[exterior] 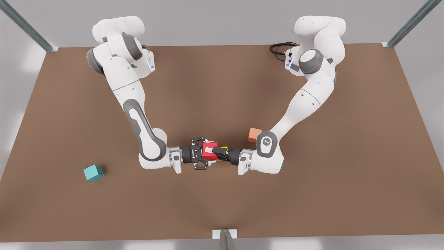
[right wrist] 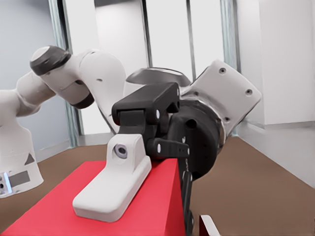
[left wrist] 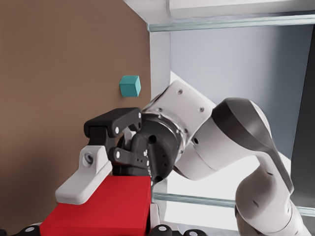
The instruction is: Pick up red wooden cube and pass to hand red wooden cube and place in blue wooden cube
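The red wooden cube [exterior: 210,156] hangs above the table's middle, between both grippers. My left gripper [exterior: 212,151], on the arm at the front view's right, is shut on it, with one white finger [right wrist: 113,184] flat on the cube [right wrist: 152,206]. My right gripper [exterior: 207,153] reaches in from the front view's left. It is shut on the same cube [left wrist: 98,211], with a white finger [left wrist: 84,178] lying against it. The blue wooden cube [exterior: 93,172], teal, sits alone on the table at the front view's left and appears past the right gripper [left wrist: 130,85].
A pale orange cube [exterior: 254,134] rests on the brown table [exterior: 312,194] beside the left arm's wrist. A bit of a yellow block [exterior: 224,148] shows just behind the grippers. Metal frame posts stand at the table's corners and front edge [exterior: 225,239].
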